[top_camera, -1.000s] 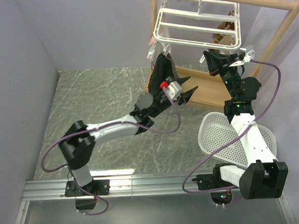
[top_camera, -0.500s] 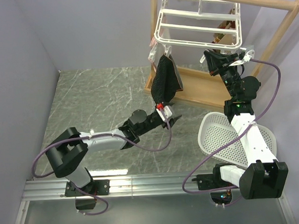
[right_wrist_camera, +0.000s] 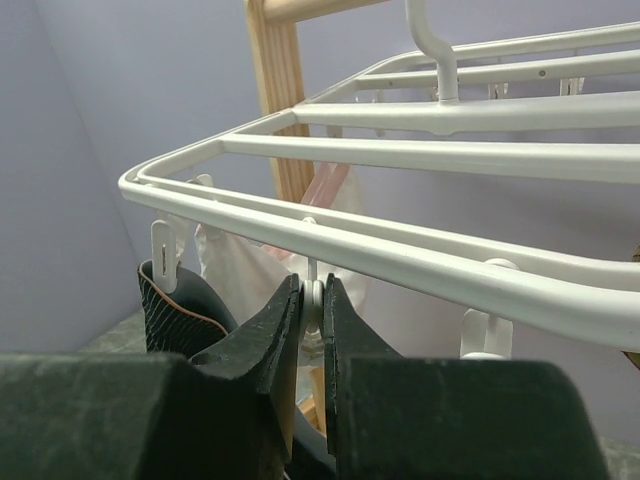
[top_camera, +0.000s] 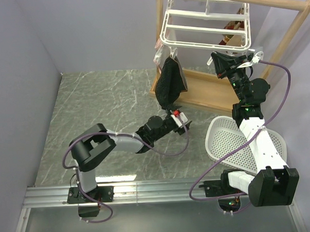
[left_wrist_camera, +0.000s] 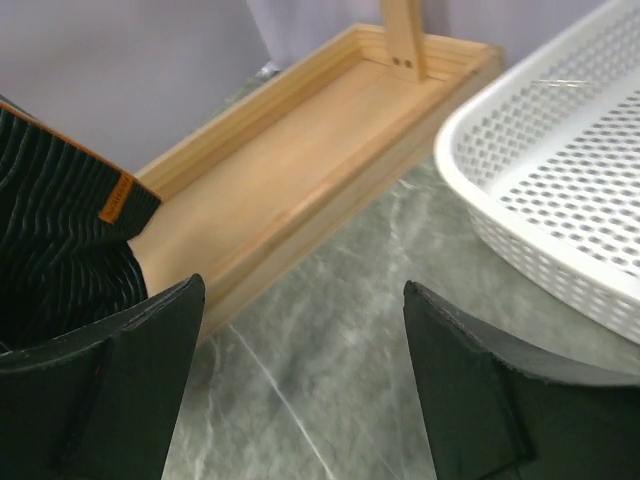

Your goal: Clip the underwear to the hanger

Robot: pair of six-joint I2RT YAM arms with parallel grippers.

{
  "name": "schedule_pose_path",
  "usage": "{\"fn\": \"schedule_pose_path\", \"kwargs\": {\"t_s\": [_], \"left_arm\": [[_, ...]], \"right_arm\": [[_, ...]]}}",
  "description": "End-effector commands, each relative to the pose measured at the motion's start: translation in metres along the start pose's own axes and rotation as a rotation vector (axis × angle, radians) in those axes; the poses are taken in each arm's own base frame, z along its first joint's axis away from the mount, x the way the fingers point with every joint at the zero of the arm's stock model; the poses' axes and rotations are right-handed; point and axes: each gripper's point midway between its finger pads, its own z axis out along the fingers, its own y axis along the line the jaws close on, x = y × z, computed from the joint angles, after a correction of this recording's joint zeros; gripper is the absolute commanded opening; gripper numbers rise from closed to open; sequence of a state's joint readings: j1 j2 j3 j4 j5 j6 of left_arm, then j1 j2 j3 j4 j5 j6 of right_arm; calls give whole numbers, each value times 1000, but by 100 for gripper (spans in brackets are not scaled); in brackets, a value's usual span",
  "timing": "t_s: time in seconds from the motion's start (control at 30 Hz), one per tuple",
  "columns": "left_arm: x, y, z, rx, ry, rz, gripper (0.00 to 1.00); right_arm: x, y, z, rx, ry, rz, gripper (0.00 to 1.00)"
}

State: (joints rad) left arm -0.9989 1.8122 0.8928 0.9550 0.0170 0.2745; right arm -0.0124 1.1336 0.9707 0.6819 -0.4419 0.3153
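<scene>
The underwear (top_camera: 169,84) hangs at the near-left corner of the hanger (right_wrist_camera: 500,155), by the wooden tray (left_wrist_camera: 300,170); we cannot read its orange tag (left_wrist_camera: 117,197). A perforated basket (left_wrist_camera: 560,170) sits right. The left claw (left_wrist_camera: 300,300) is wide apart, low over the tabletop (top_camera: 103,97). Only the right wrist view shows the right claw (right_wrist_camera: 311,288) clamped on a white clip (right_wrist_camera: 313,312).

Underwear (top_camera: 170,84) under hanger (top_camera: 203,45), before wooden tray (top_camera: 211,97); basket (top_camera: 225,141) on table (top_camera: 93,108) to their right.

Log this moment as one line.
left gripper: open, empty, low over table | right gripper: shut on clip under hanger | underwear: hanging from hanger's corner
</scene>
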Motion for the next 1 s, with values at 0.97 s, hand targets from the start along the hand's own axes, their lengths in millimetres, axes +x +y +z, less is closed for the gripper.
{"fn": "schedule_pose_path", "kwargs": {"t_s": [0.97], "left_arm": [[-10, 82, 49, -635, -288, 947, 99]], "right_arm": [[-29, 7, 3, 4, -56, -26, 0]]}}
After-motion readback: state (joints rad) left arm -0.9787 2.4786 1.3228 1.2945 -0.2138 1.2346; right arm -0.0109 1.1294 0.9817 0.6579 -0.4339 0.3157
